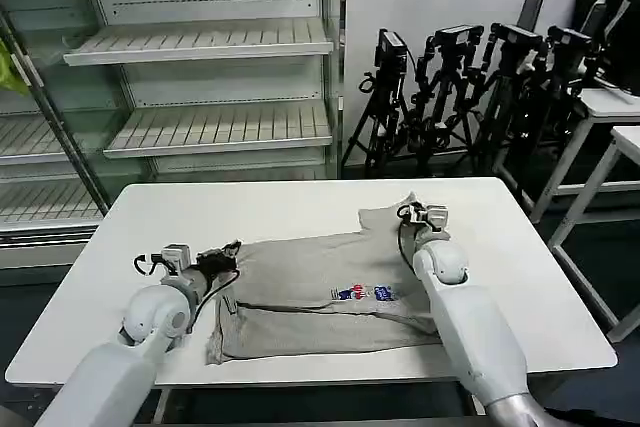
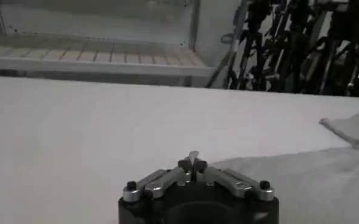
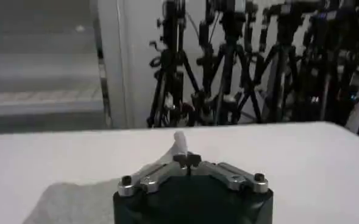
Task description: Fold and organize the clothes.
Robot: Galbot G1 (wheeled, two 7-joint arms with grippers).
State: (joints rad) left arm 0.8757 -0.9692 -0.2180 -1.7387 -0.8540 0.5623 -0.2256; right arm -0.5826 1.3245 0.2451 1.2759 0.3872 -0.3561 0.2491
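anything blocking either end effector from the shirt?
Nothing visible. The left end effector sits at the grey shirt's left edge, the right end effector at its far right corner. The white table around them is bare.

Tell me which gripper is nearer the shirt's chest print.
Right. The right gripper sits at the grey shirt's far right edge, nearer the chest print; the left gripper is at the shirt's left edge, farther from it.
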